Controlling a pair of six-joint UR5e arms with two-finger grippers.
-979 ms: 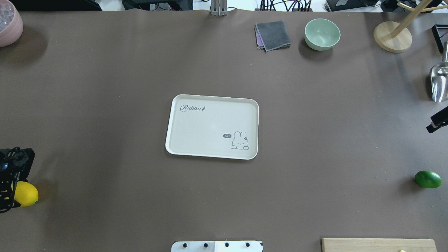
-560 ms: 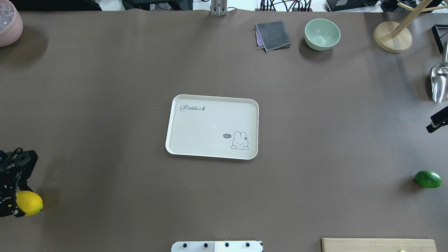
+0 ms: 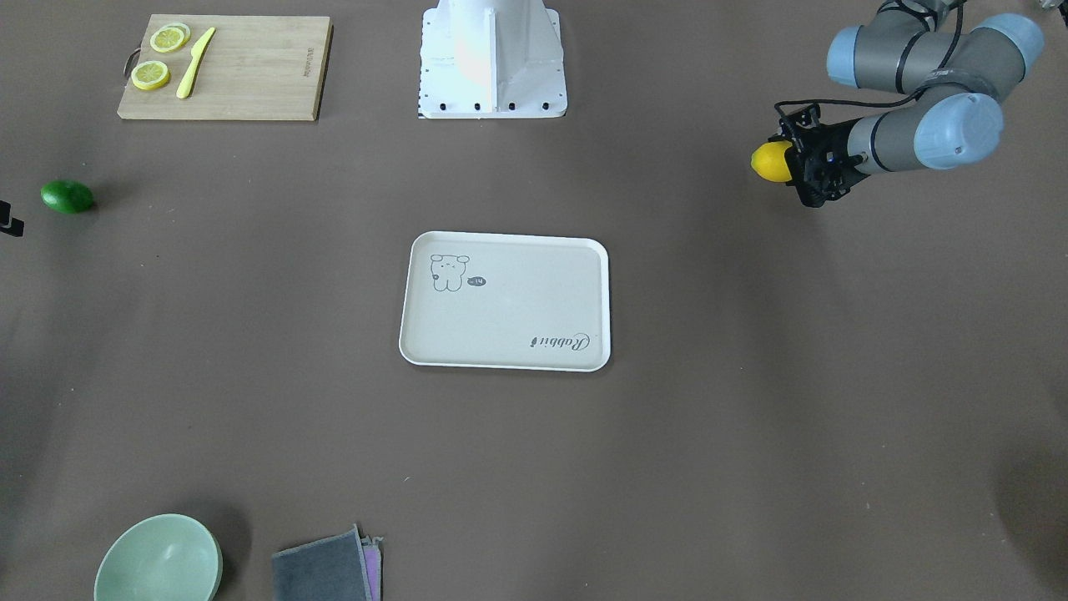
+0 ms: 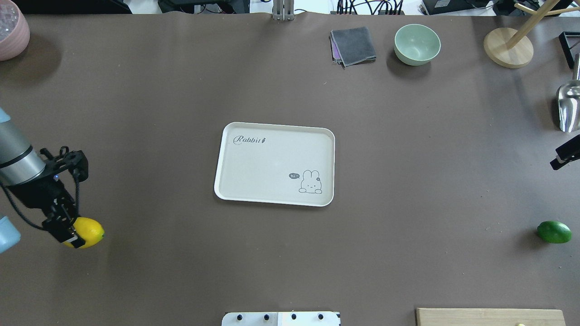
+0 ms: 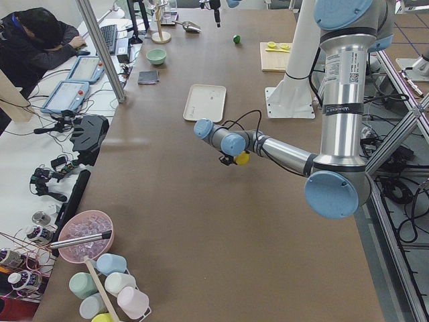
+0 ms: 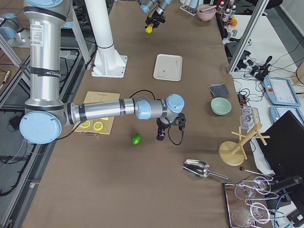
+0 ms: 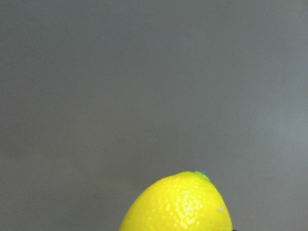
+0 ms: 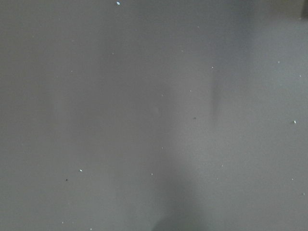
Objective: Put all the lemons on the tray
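left tool [image 4: 74, 235] clamping yellow lemon [image 4: 91, 231], green lemon [image 4: 553, 232] on table [image 4: 421, 181]; tray [image 4: 263, 163] between

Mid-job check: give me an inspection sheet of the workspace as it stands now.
Surface: brown table cover, lightly speckled.
Job's things: tray in the middle, nothing on it; yellow lemon held in the left gripper, apart from the tray; green lemon lying on the table at the robot's right.
Clutter: cutting board with lemon slices and a yellow knife; green bowl; grey cloth; wooden stand; metal scoop; pink bowl.
Grippers: left gripper shut on the yellow lemon; right gripper at the overhead view's edge, state unclear.
Cables: black loop at the left wrist.
Surroundings: a person at a side desk.
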